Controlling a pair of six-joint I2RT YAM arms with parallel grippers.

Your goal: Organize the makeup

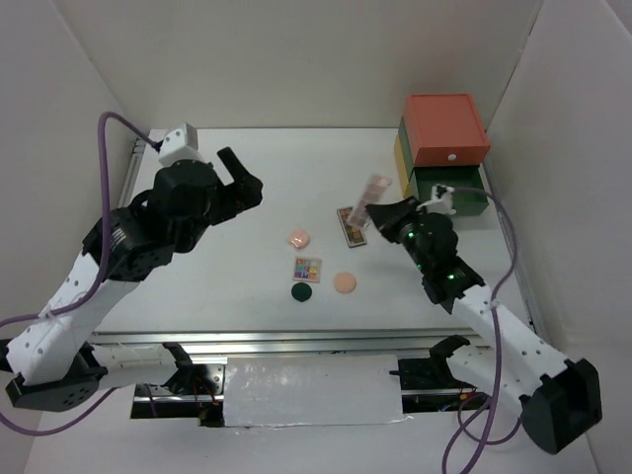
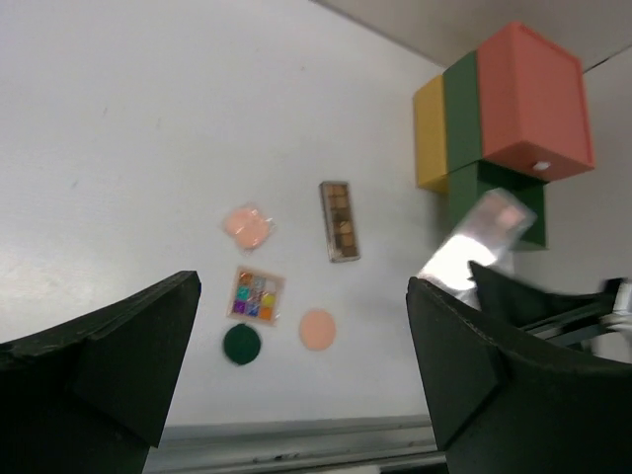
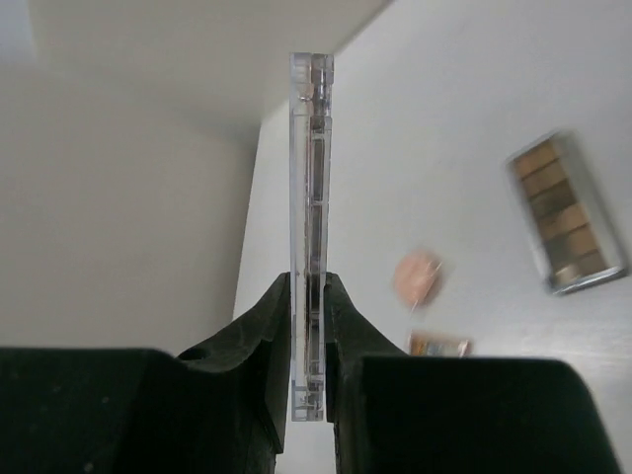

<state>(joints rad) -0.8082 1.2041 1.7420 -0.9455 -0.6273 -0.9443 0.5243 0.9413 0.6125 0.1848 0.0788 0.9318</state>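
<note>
My right gripper (image 1: 383, 213) is shut on a long clear-cased eyeshadow palette (image 1: 371, 198), held edge-on above the table; in the right wrist view the palette (image 3: 310, 197) stands between the fingers (image 3: 267, 326). A second brownish palette (image 1: 352, 225) lies flat just below it. A pink compact (image 1: 298, 239), a square multicolour palette (image 1: 307, 269), a peach compact (image 1: 344, 282) and a dark-green compact (image 1: 302, 292) lie mid-table. My left gripper (image 1: 242, 178) is open and empty, raised over the table's left part. No green tubes are in view.
The stacked red, green and yellow drawer box (image 1: 442, 148) stands at the back right, its lower green drawer pulled out. White walls enclose the table on three sides. A metal rail runs along the near edge.
</note>
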